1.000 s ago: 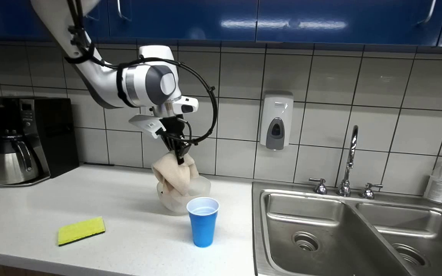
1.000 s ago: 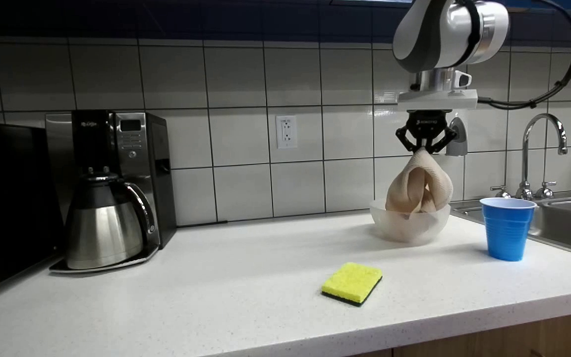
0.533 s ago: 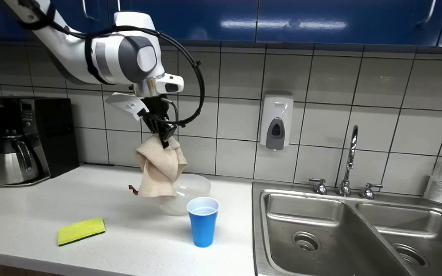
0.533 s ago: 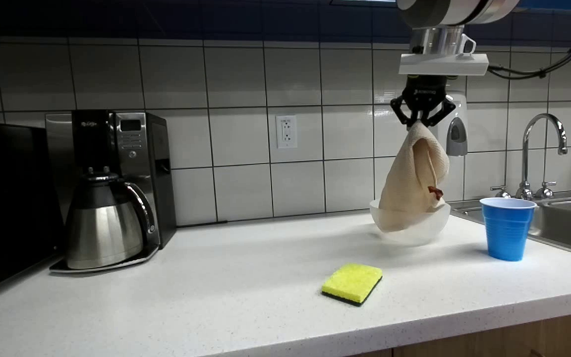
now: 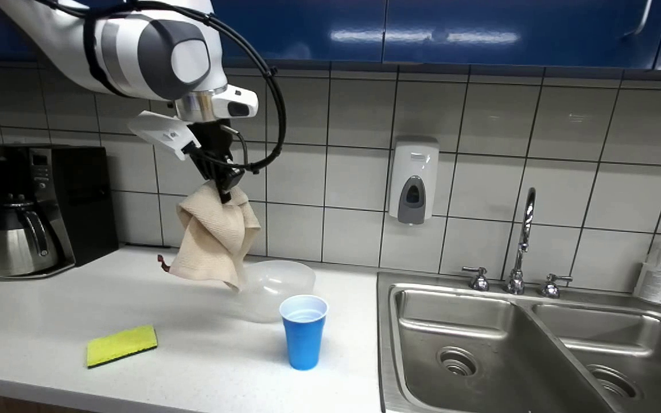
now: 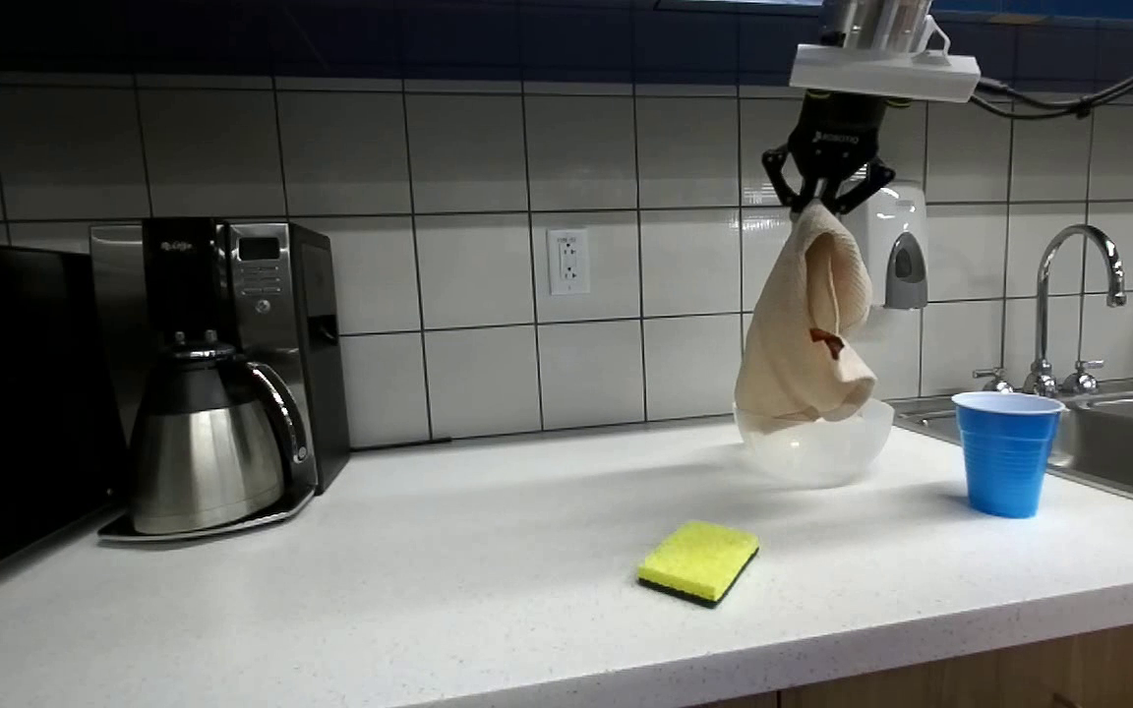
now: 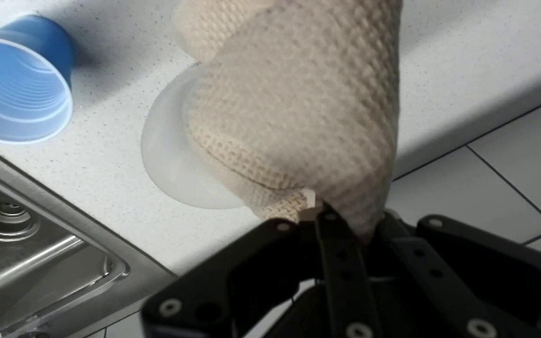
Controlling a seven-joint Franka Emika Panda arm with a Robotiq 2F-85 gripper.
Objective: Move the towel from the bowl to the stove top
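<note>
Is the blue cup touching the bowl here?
Apart. In an exterior view, counter shows between the blue cup and the bowl; the wrist view shows the gap too.

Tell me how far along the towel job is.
Looks done: the tool grips the towel by its top. In hand: removal, as it hangs above or beside the bowl, perhaps not fully clear. Left: laying it on the stove top, which no view shows, and letting go.
</note>
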